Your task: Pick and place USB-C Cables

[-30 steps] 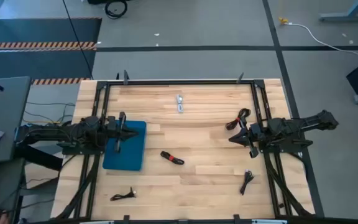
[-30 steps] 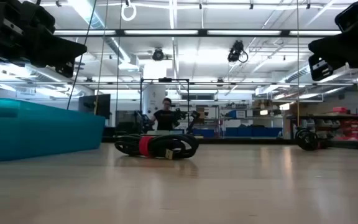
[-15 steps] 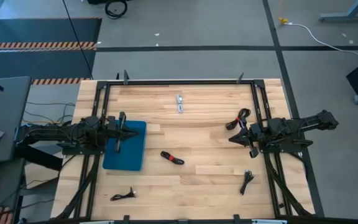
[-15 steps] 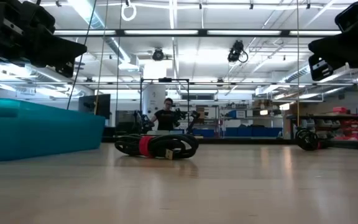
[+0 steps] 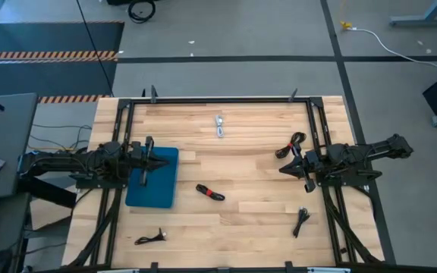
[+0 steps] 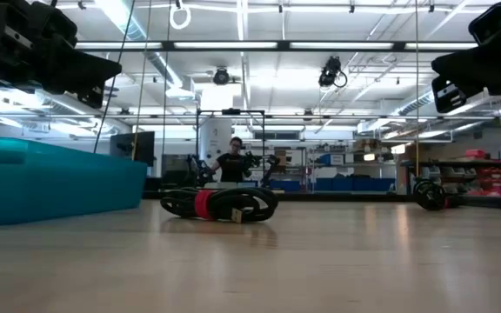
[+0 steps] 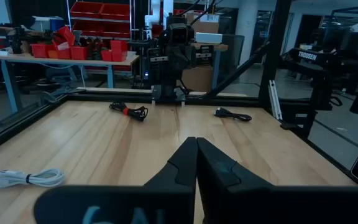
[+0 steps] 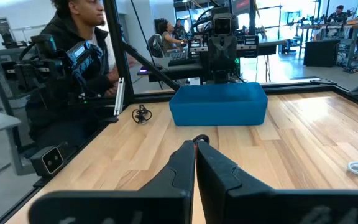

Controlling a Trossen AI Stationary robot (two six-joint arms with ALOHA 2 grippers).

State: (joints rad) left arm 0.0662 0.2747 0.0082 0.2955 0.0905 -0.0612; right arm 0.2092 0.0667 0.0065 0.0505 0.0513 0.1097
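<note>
Both arms sit parked at opposite counter edges, apparently waiting to begin. The left jaws (image 5: 144, 161) are clenched on nothing above the blue rectangular plastic bin (image 5: 155, 182), probably the drop spot. The right jaws (image 5: 300, 168) are likewise clenched and empty, just beside a black-and-red bundled USB-C cable (image 5: 290, 145). Another black-and-red coil (image 5: 210, 192) lies between the arms. A white bundle (image 5: 219, 126) and two black bundles (image 5: 302, 221) (image 5: 151, 238) lie scattered farther out on the pale wooden counter (image 5: 249, 220), none yet binned.
</note>
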